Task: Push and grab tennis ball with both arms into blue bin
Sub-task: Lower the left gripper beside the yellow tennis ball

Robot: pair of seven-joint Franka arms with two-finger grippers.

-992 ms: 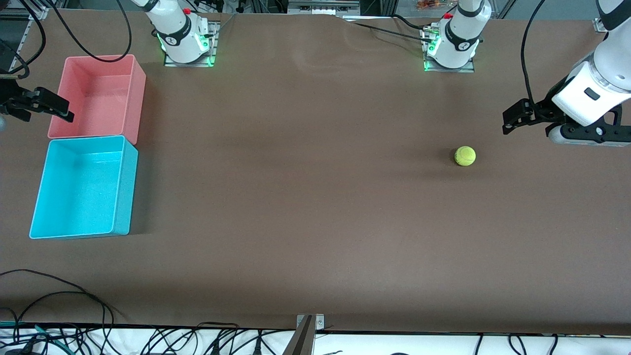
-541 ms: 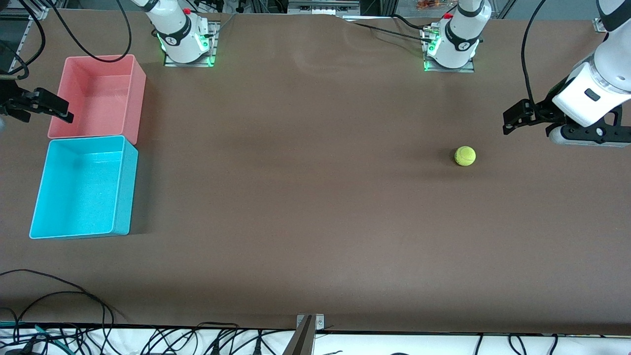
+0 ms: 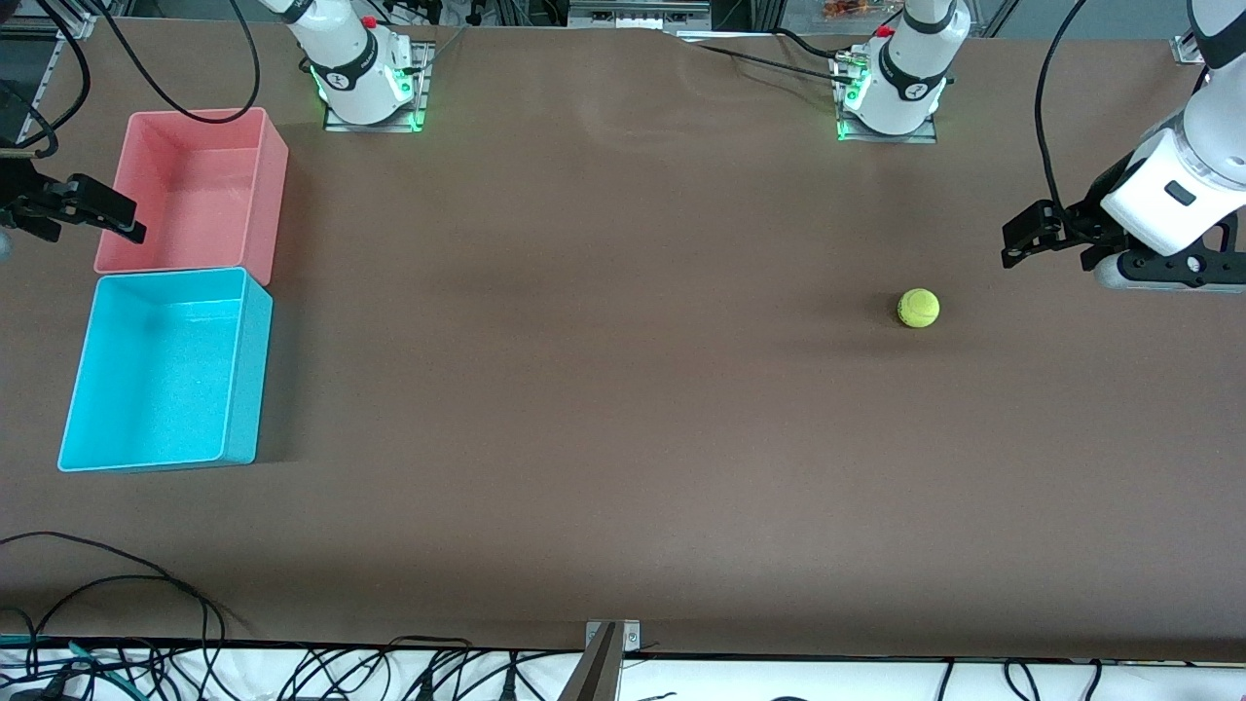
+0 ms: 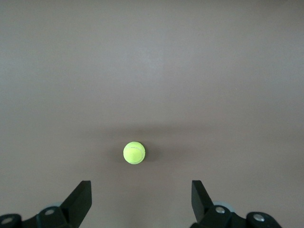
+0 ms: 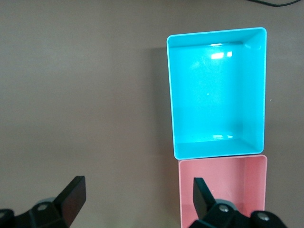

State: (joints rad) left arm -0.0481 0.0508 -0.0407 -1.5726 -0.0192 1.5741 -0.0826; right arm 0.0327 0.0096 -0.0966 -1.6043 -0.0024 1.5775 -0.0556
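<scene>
The tennis ball lies on the brown table toward the left arm's end. It also shows in the left wrist view, ahead of the fingers. My left gripper is open and empty, over bare table beside the ball at the left arm's end; it shows open in the left wrist view. The blue bin stands empty at the right arm's end and shows in the right wrist view. My right gripper is open and empty over the table beside the pink bin; it shows open in the right wrist view.
A pink bin stands against the blue bin, farther from the front camera, and shows in the right wrist view. Loose cables lie along the table's front edge. The two arm bases glow green.
My left gripper has drifted a little away from the ball toward the left arm's end. The ball and the right gripper have not visibly moved.
</scene>
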